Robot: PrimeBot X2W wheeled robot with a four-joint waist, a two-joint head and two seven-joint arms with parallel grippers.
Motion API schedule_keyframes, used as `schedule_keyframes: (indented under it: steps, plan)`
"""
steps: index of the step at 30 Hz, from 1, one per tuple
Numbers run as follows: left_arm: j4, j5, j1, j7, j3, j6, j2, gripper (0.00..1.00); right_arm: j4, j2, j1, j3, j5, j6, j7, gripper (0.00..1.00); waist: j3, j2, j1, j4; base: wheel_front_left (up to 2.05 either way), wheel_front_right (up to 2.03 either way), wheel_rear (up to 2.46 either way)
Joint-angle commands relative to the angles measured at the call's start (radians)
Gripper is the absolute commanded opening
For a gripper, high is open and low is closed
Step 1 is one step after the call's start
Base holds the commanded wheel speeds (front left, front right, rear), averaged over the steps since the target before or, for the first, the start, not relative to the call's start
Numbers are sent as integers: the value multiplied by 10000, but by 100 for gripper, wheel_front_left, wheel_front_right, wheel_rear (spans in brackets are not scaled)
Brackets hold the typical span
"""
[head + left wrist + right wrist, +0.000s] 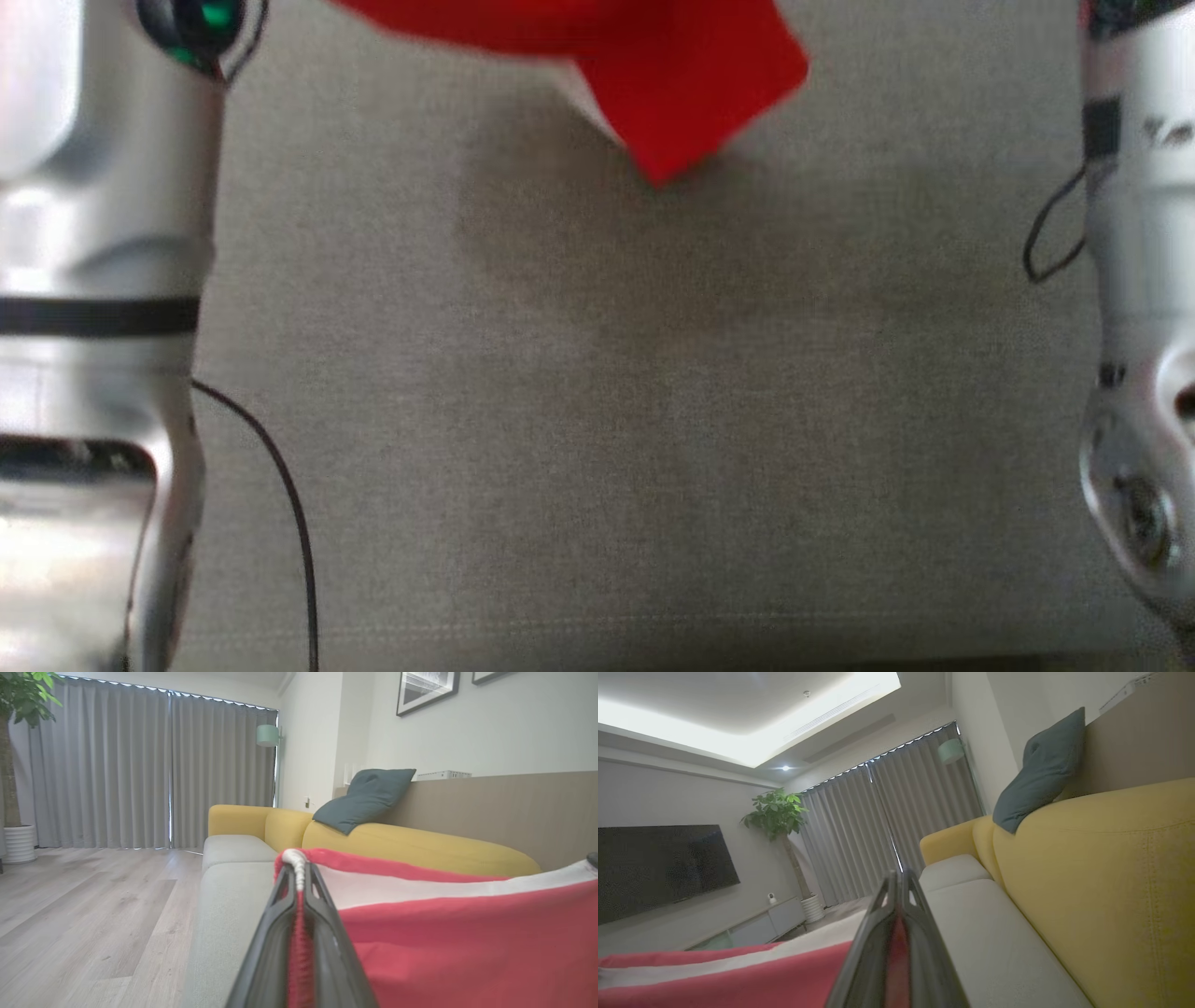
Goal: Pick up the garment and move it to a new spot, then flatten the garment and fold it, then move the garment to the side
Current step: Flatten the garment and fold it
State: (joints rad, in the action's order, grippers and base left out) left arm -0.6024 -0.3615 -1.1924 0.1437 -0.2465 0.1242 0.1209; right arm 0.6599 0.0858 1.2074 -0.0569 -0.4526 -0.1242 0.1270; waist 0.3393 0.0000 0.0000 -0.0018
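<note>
A long sofa with a mustard-yellow padded back point(420, 847) and pale grey fabric seat cushions point(233, 891) runs along the right wall. A dark teal square cushion point(369, 800) leans on its back against a brown wood-panelled ledge point(514, 807), with a black-framed picture point(427, 690) on the white wall above. Grey pleated floor-length curtains point(140, 765) cover the far wall, a mint-green lamp shade point(267, 735) beside them. Pale wood-plank flooring point(84, 914) spreads left, where a leafy green tree in a white ribbed pot point(777, 812) stands near a wide black wall-mounted television point(658, 868) over a low white cabinet point(780, 919). A glowing recessed strip point(738, 742) lights the ceiling
</note>
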Motion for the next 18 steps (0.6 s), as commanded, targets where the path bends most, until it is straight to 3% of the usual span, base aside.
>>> schedule_keyframes:
  steps: [1,6,10,18]
  plan:
    - [211,38,-705,220,239,35,395,0,-211,-246,658,-6,152,-65,238,0,585,0,0,-163,0,0,0]
    - [-341,-141,-1906,1050,484,47,227,0,555,-339,1880,341,482,-65,1092,0,1187,0,0,-353,0,0,0]
    - [-96,-614,-1950,1169,666,59,76,0,405,-351,1935,58,98,-65,1309,0,1435,0,0,-466,0,0,0]
    - [1410,-1513,1576,1178,925,63,-79,0,-1484,-354,-863,-600,-887,-65,1344,0,1319,0,0,-505,0,0,0]
